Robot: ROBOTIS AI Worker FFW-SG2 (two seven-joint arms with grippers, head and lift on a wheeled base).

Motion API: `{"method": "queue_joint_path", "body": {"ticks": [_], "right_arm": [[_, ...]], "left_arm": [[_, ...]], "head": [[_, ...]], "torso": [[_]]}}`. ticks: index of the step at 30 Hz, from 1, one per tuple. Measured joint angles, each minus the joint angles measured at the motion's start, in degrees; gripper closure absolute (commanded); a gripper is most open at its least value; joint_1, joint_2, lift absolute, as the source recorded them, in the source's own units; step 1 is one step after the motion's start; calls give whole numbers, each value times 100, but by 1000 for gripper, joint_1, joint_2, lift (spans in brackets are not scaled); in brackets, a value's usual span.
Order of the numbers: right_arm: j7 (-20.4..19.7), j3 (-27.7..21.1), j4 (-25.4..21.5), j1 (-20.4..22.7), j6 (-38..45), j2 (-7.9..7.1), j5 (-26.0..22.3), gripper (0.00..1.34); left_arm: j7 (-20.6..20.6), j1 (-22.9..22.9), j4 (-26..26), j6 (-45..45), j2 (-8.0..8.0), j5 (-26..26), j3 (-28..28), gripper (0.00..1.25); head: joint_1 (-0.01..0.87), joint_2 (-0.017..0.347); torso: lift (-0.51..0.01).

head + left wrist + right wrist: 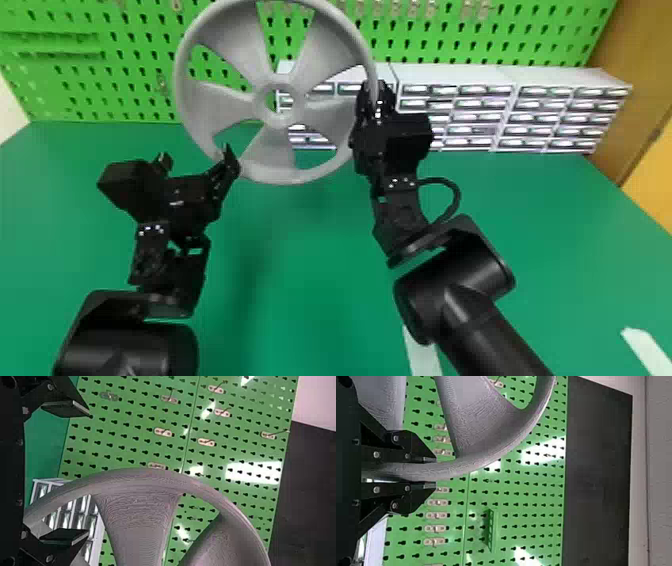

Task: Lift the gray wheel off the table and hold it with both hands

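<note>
Right jaws: my right gripper (430, 472) is pinching the gray five-spoke wheel (280, 156) by the right side of its rim (201, 145).
Left jaws: on my left gripper (196, 152) they stand spread at the wheel's lower left; one finger is at or just beside the rim, and I can't tell whether they touch.
Wheel: upright, and by my reading off the surface (310, 300) on the right grip alone.
Handling: I'd guess printed plastic, stiff and fairly light, but wide enough to swing or twist in a single pinch; the smooth round rim could slip.
Second hold: I'd take the lower-left rim, beside the opening between two spokes, and square up before closing so I don't shove the wheel round.
Edges: the green pegboard (135, 90) rises behind the wheel, and the drawer cabinets (505, 75) run behind it and off to its right.
Room: I'd favor the wheel's near side, away from both.
</note>
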Motion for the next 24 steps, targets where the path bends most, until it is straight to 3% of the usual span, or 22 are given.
{"method": "queue_joint_path", "body": {"ticks": [18, 24], "right_arm": [[8, 43, -125, -2, 0, -21, -55, 1141], [7, 87, -131, 6, -12, -35, -55, 1141]], "left_arm": [[0, -156, 338, -254, 0, 9, 1, 216], [0, -206, 342, -291, 0, 8, -17, 292]], "head": [[711, 15], [711, 15]], "torso": [[-98], [-98]]}}
